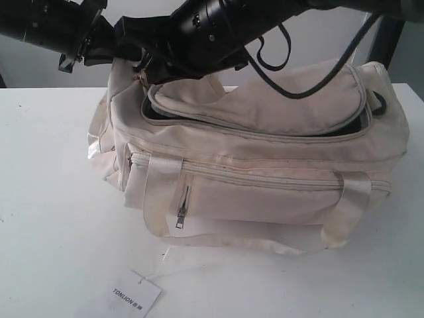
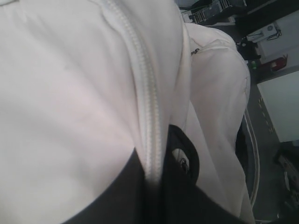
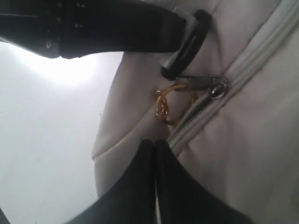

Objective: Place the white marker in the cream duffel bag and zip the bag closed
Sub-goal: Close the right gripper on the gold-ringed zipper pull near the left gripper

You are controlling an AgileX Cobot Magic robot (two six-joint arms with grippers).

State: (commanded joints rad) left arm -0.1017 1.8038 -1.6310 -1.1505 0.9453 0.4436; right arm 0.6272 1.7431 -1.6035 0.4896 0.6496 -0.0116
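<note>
1. Resting on the white table, the cream duffel bag lay with its long front side towards the exterior camera.
2. Its curved top flap was not zipped down; a dark gap showed under the flap's edge at both ends.
3. The white marker could not be seen in any view, and whether it lay inside the bag could not be told.
4. Both arms reached to the bag's far left end in the exterior view, and a black cable looped over the flap.
5. The left gripper had its dark fingers drawn in on either side of the top zip's tape, and they appeared pinched on the bag there.
6. The right gripper was closed, finger against finger, with nothing visible between them; its tips touched the cream fabric just beside the zip's end.
7. Near those tips sat the zip slider with its metal pull, a gold ring and a black D-ring.
8. On the front, the pocket's zip pull hung down and a strap handle lay along the table.
9. A white hang tag lay on the table near the bag's front left corner, apart from it.
</note>
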